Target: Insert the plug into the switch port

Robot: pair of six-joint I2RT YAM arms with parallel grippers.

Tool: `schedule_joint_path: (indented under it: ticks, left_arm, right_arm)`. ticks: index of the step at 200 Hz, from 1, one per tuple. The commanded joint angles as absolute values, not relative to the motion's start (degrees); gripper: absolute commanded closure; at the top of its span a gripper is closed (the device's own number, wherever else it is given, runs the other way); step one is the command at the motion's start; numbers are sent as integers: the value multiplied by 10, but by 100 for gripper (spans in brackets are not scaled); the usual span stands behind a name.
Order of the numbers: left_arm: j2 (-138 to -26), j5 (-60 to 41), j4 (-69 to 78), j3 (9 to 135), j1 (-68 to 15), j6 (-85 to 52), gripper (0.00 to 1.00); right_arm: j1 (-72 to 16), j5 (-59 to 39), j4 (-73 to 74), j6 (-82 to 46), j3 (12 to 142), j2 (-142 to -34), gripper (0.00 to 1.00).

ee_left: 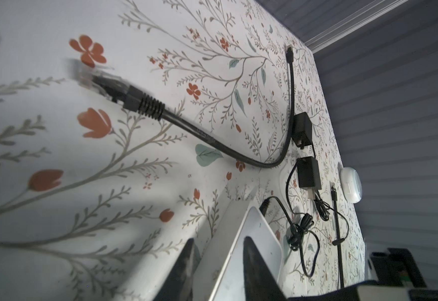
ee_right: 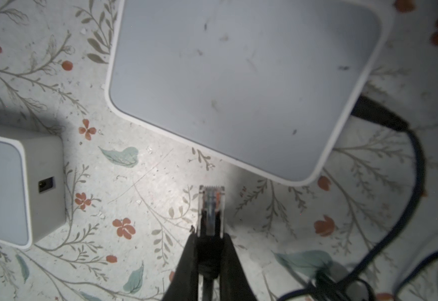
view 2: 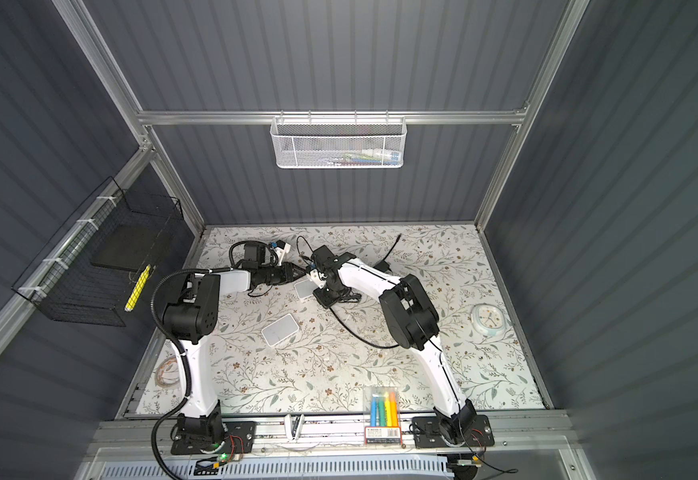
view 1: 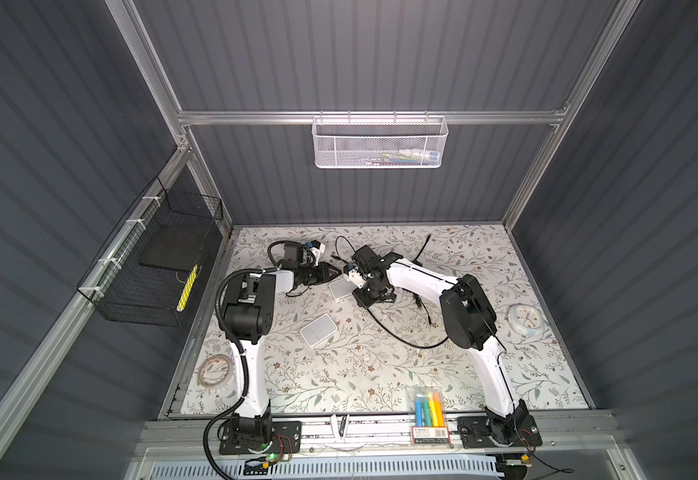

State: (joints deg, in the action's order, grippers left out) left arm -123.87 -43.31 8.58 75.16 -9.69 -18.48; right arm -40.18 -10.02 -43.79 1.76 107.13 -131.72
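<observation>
Looking down in a top view, you've got the white switch [view 1: 339,289] toward the back of the floral table [view 1: 380,374]. The left gripper [view 1: 331,272] is right at its left edge, and the right arm [view 1: 417,277] bends in over it from the other side. A second white box [view 1: 317,330] sits further front, well apart.

Left wrist view: the black fingers [ee_left: 257,271] stand either side of the switch, one along its side wall, one over its grey top. Can't tell if they're pinching it or just bracketing it. A thin power lead [ee_left: 264,206] is plugged into the far end face.

Right wrist view: the right gripper [ee_right: 210,235] is clamped on the black boot of the plug [ee_right: 211,206], a clear RJ45 with coloured wires showing through. Its tip sits just short of the switch's near corner, long axis aimed across the top, not into a side. None of the switch's own ports show here. My guess is they're on the face where the power lead goes in, so you'd have to swing the plug round to that face and level it.
</observation>
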Motion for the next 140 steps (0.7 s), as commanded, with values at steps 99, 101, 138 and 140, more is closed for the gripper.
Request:
schedule_joint_path:
  ticks: [99,101,138,140]
  left_arm:
    - [-1275,-482,49,781,-113,-153,70]
    - [-1275,-483,49,781,-113,-153,70]
    - [-1267,-481,46,773,-115,-154,70]
    - [-1267,-480,46,771,-115,-153,70]
  right_arm:
    - [-396,-58,-515,23,1159,-1377,100]
    - [-396,-57,-517,22,1162,-1379,100]
    - [-398,-40,-528,26,1174,-1390,100]
    - [-399,-39,-529,27,1174,-1390,100]
